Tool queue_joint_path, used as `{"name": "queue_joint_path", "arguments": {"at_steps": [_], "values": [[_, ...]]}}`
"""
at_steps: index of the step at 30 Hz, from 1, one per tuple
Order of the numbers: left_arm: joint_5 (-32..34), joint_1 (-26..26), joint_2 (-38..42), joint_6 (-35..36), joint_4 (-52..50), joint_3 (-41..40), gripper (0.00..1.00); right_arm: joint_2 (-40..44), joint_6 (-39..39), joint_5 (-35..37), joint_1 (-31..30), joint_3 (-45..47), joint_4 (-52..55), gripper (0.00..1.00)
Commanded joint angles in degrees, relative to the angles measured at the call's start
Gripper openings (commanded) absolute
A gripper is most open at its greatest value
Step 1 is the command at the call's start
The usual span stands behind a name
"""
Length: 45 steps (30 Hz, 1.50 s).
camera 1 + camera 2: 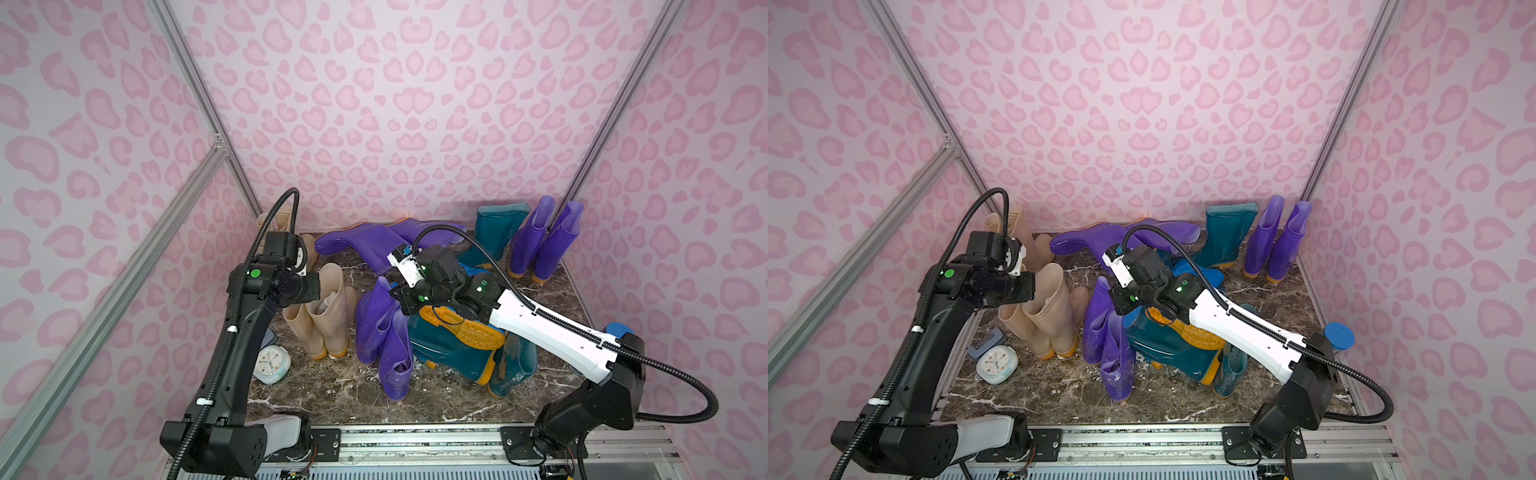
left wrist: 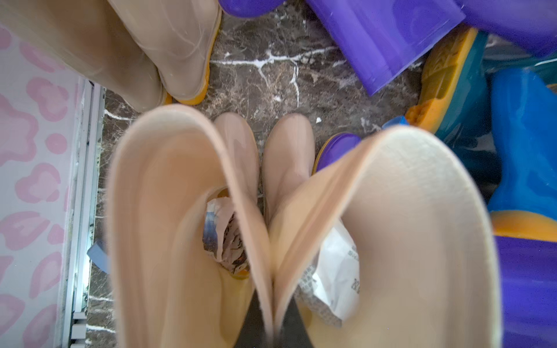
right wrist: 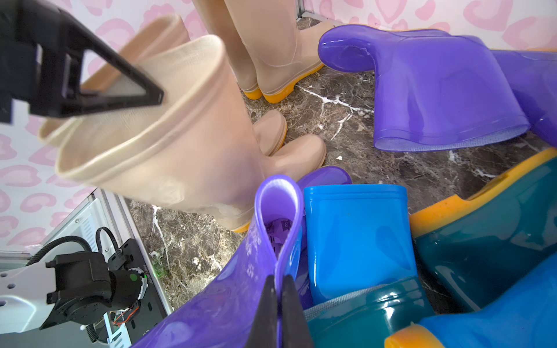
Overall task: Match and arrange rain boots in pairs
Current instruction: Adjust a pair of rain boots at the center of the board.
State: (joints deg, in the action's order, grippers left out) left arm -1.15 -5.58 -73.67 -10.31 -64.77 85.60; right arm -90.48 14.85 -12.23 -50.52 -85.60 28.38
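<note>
**Both grippers pinched shut on boot cuffs over the dark marble-patterned floor (image 1: 324,395).**

The left gripper (image 2: 272,327) is closed tight on the touching cuff walls of two upright glossy beige rubber boots (image 2: 168,211), each with crumpled paper inside. They stand at the floor's left, just in front of another beige pair (image 1: 1021,224) in the back-left corner. The right gripper (image 3: 278,310) clamps the cuff wall of a translucent purple rubber boot (image 3: 229,295) — mid-floor, just beside the held beige boots and against a heap of dark teal boots (image 1: 449,353) and bright blue boots (image 3: 355,238). Two purple boots (image 1: 361,241) lie along the back wall. One teal boot (image 1: 496,232) and a purple pair (image 1: 544,245) stand back right. A small pale round-faced alarm clock (image 1: 272,363) lies at the left.
</note>
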Motion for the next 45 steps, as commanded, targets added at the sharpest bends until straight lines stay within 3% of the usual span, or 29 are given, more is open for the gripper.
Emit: {"name": "queue_joint_path", "arguments": {"at_steps": [1, 16, 31, 32, 33, 34, 37, 39, 41, 45], "values": [[0.27, 0.29, -0.65, -1.14, 4.30, 3.69, 0.02, -0.22, 0.40, -0.86, 0.02, 0.06, -1.90, 0.00], [9.38, 2.13, 0.57, -1.48, 2.77, 3.80, 0.02, -0.47, -0.43, -1.97, 0.11, 0.26, -2.69, 0.00], [3.33, 2.77, 3.06, 0.87, 7.64, -7.04, 0.02, -2.62, 0.13, -3.32, -2.76, -1.50, -2.61, 0.01], [2.67, 2.77, 3.26, 0.83, 7.54, -6.99, 0.06, -2.53, 0.18, -3.22, -2.80, -1.50, -2.63, 0.02], [1.75, 2.77, 3.35, 0.42, 6.99, -6.38, 0.18, -2.51, 0.09, -3.05, -2.75, -1.65, -2.52, 0.05], [0.78, 2.77, 3.48, 0.17, 6.47, -5.38, 0.36, -2.58, -0.11, -2.82, -2.70, -1.99, -2.29, 0.07], [-1.51, 2.77, 3.95, -0.75, 4.27, -0.34, 0.51, -2.86, -0.59, -2.81, -2.78, -3.43, -1.39, 0.10], [-3.80, 2.79, 4.29, -1.07, 2.91, 3.98, 0.58, -3.20, -0.79, -2.08, -2.79, -5.07, -0.17, 0.30], [-5.93, 2.77, 4.11, -1.46, 1.94, 8.23, 0.64, -2.89, -1.13, -1.32, -2.77, -6.31, -0.12, 0.35], [-10.75, 2.69, 2.11, -2.88, 1.05, 15.52, 0.66, -1.91, -1.36, 0.00, -2.67, -9.84, -0.10, 0.47]]}}
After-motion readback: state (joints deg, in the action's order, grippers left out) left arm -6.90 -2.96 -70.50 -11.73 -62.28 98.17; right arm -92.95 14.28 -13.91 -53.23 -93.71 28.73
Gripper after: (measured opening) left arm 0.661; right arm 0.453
